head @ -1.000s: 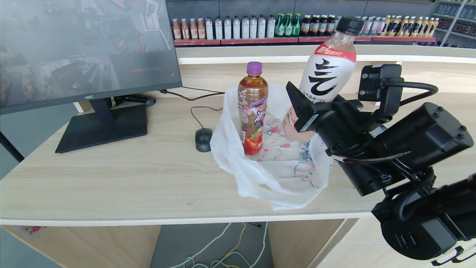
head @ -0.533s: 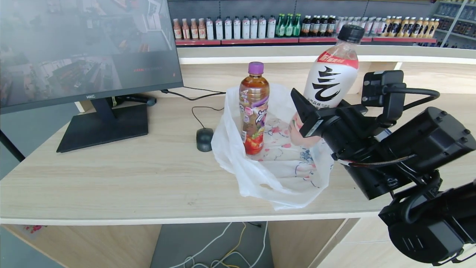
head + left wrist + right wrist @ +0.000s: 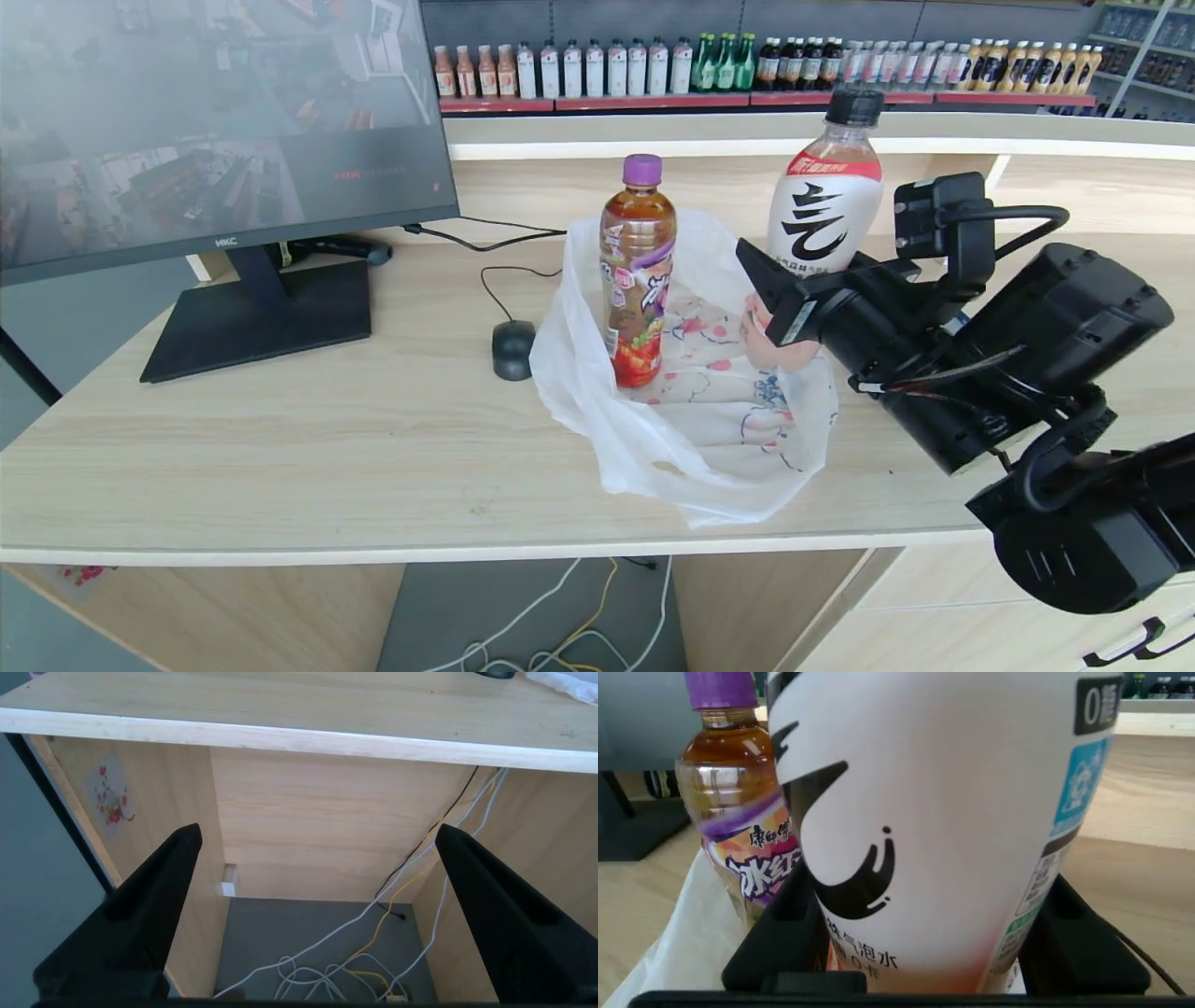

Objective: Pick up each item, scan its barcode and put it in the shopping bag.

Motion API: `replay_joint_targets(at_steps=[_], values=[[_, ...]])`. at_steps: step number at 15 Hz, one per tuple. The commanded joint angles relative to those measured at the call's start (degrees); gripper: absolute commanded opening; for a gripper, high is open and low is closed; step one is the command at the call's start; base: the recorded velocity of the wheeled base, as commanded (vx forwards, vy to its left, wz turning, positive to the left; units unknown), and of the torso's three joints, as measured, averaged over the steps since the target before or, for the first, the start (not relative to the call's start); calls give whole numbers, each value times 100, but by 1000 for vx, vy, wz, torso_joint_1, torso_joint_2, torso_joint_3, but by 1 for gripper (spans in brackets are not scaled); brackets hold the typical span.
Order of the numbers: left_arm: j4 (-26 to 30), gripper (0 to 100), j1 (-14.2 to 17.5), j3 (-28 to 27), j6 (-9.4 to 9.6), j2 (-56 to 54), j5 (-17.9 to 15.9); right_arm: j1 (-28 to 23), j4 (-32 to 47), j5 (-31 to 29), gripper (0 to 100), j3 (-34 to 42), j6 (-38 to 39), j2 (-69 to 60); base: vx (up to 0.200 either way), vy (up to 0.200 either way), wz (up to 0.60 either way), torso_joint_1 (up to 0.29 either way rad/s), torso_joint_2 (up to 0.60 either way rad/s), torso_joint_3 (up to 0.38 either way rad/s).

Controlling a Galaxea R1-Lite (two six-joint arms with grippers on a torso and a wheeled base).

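The right gripper [image 3: 789,303] is clamping the white bottle [image 3: 822,219] low on its body, holding it upright at the far right side of the open shopping bag [image 3: 653,439]. Its base is sitting down among the bag's folds, though I cannot tell whether it is resting on the counter [image 3: 280,448]. This looks like the bagging step, so the next move is calling for settling the bottle and easing the claw apart without tipping it. The tea bottle [image 3: 637,271] is standing upright in the bag's left side, near enough to be knocked, and the loose plastic could be snagging a finger. The left gripper [image 3: 318,840] is hanging wide open below the counter's near edge. A mouse [image 3: 512,348] is lying just left of the bag, with a monitor [image 3: 215,121] further left.
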Motion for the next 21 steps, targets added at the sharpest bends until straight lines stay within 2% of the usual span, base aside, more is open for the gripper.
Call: replay_joint_targets(at_steps=[1,3,6,18,21], values=[[-2,100,4,0,-1,-2,1,-222,346,100,0,-335,-1,41,0,0,0,0,0,0],[-2,100,4,0,-1,-2,1,-389,680,337,0,-388,-1,58,0,0,0,0,0,0],[-2,100,4,0,-1,-2,1,-538,698,355,0,-379,34,138,0,0,0,0,0,0],[-2,100,4,0,-1,-2,1,-635,689,434,0,-327,148,489,0,0,0,0,0,0],[-2,100,4,0,-1,-2,1,-635,689,513,0,-634,148,726,0,0,0,0,0,0]])
